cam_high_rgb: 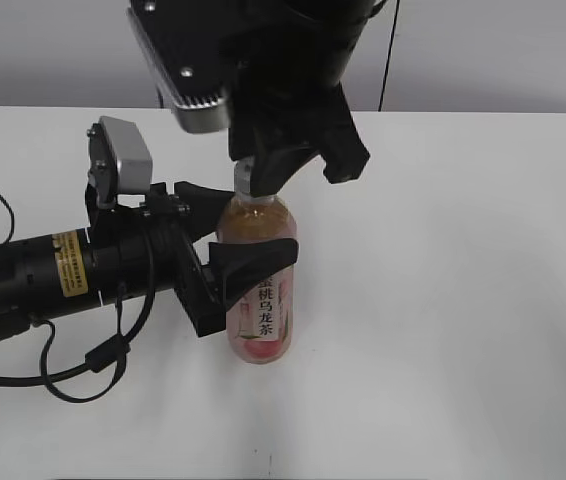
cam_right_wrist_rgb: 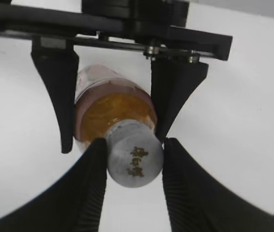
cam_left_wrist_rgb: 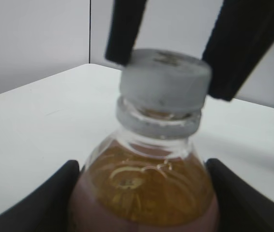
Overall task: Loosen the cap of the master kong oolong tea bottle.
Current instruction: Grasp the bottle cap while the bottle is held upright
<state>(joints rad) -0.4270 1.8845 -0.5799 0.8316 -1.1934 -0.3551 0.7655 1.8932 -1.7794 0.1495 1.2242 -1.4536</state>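
**Cap pinched, bottle braced**

White cap (cam_right_wrist_rgb: pixel 134 161) (dark print on top) clamped between the right gripper (cam_right_wrist_rgb: pixel 133 164) fingers from above. Below it, amber tea bottle (cam_high_rgb: pixel 259 300) upright on the white table (cam_high_rgb: pixel 463 300), squeezed at mid-body by the left gripper (cam_high_rgb: pixel 233 235) reaching from the left

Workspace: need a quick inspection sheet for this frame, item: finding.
Surface: white table, bare where visible.
Job's things: master kong oolong tea bottle upright; white cap still on the neck.
Clutter: nothing seen.
End effectors: left end effector shut on the bottle body; right end effector from above, fingers against the cap's sides.
Cables: black cable looping on the table by the left arm.
Surroundings: pale wall.
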